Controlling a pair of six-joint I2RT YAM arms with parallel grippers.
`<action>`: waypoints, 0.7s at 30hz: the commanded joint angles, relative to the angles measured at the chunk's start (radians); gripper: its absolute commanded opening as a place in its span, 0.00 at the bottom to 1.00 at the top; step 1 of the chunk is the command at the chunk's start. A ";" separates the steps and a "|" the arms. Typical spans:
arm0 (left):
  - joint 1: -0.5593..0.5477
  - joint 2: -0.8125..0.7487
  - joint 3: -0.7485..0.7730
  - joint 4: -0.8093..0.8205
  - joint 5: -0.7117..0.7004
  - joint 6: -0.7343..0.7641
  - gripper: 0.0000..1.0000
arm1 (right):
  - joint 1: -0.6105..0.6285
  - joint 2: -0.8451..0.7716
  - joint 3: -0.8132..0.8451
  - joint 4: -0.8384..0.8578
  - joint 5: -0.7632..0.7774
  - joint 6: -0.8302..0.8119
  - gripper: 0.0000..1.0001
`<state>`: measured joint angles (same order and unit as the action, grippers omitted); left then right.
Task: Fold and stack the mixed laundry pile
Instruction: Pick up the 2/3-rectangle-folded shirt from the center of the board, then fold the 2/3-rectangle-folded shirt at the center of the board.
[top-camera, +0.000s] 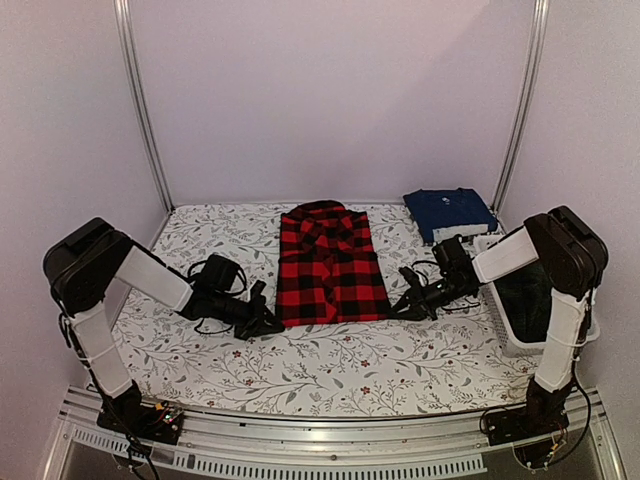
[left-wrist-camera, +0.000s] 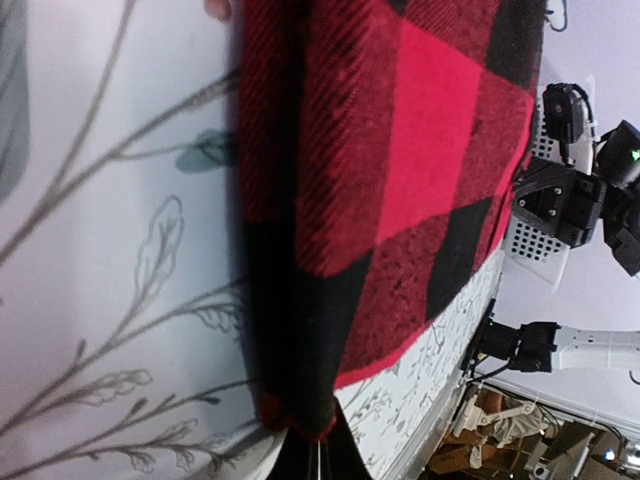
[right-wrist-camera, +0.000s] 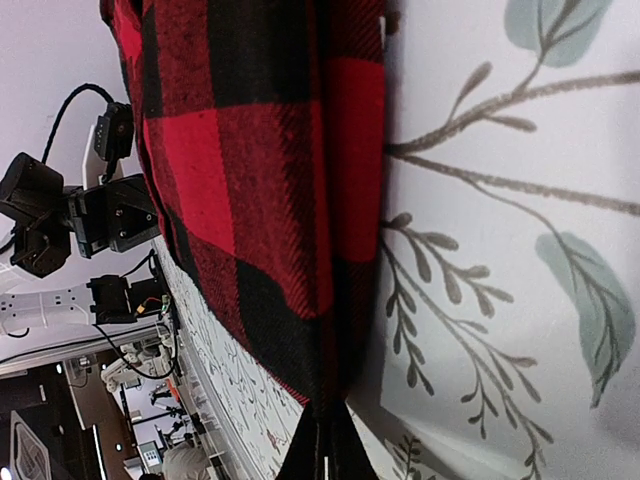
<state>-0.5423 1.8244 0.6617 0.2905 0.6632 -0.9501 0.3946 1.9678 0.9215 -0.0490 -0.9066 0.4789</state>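
Mid-fold here: our left tool (top-camera: 272, 324) and right tool (top-camera: 397, 308) each pinch a bottom corner of the flannel shirt (top-camera: 330, 265), center frame. Next we'd lift both evenly toward the collar.

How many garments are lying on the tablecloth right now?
2: the checked flannel shirt in the middle, the folded navy garment at the back right. The basket may hide more.

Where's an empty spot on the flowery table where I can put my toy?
Free: the front strip of cloth between the checked shirt and the near rail; also the back-left corner beside the shirt. Crowded: right side, with navy garment, basket, right gripper; left gripper at shirt's corner.
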 joint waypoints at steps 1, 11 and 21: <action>-0.063 -0.083 -0.012 -0.069 -0.003 0.020 0.00 | 0.014 -0.122 -0.060 -0.055 -0.004 0.001 0.00; -0.167 -0.467 -0.170 -0.214 0.009 -0.068 0.00 | 0.097 -0.475 -0.284 -0.129 -0.042 0.100 0.00; 0.002 -0.506 0.051 -0.382 0.060 -0.021 0.00 | 0.023 -0.529 -0.039 -0.207 -0.018 0.233 0.00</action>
<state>-0.6025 1.2594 0.6083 -0.0334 0.6918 -0.9989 0.4568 1.3594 0.7742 -0.2211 -0.9260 0.6731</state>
